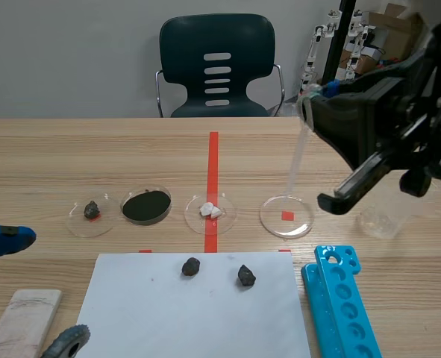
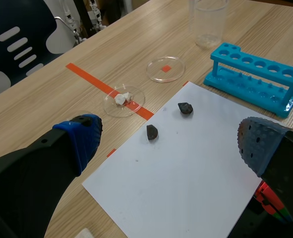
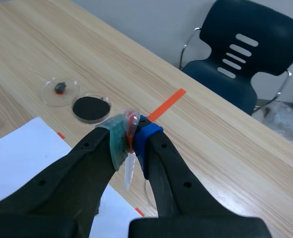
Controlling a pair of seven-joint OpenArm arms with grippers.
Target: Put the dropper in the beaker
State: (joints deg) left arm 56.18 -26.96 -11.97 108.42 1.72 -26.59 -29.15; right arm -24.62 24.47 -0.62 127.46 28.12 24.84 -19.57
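The dropper [image 1: 298, 153] is a clear plastic pipette hanging tip-down from my raised right gripper [image 1: 307, 106], above the empty petri dish [image 1: 286, 216]. In the right wrist view the right gripper [image 3: 130, 138] is shut on the dropper [image 3: 129, 168], with its reddish bulb pinched between the pads. The clear beaker [image 1: 380, 220] stands upright on the table, right of that dish and below the right arm. It also shows far ahead of the left gripper as the beaker [image 2: 208, 22]. My left gripper [image 2: 168, 144] is open left of the white paper, low at the table's left edge [image 1: 7, 240].
Petri dishes in a row hold a dark stone [image 1: 91, 211], black powder [image 1: 146, 206] and white bits [image 1: 210, 211]. Two dark stones [image 1: 191, 266] [image 1: 246, 276] lie on the white paper [image 1: 198, 313]. A blue tube rack [image 1: 339, 298] lies near the beaker. A chair [image 1: 217, 67] stands behind the table.
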